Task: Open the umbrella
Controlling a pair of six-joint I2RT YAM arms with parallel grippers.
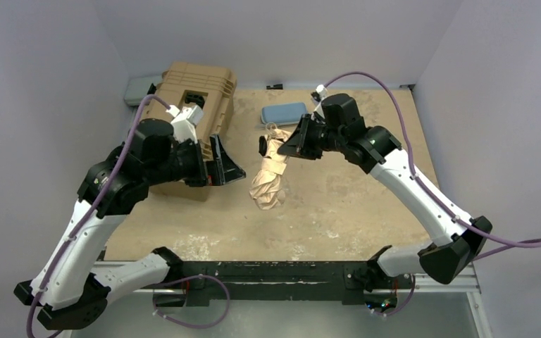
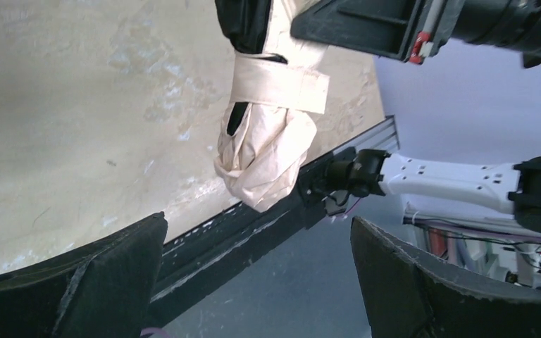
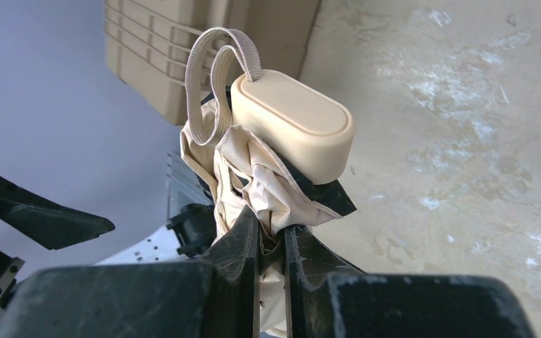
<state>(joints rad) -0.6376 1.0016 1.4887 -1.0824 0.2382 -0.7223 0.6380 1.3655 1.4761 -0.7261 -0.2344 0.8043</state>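
No text, label, brand or number can be read anywhere.

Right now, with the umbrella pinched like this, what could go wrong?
The right jaws pinch loose cloth next to the handle, so the umbrella could slip or tear when pulled. The closure strap is wrapped round the folds; forcing it open now may strain the cloth. The left jaws stand open on nothing, so one pinch takes all the load.

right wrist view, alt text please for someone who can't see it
The right gripper, jaws nearly shut, pinches the folded beige umbrella just below its oblong handle, a wrist strap looping off it. A tan ribbed case stands behind; the sandy table lies to the right.
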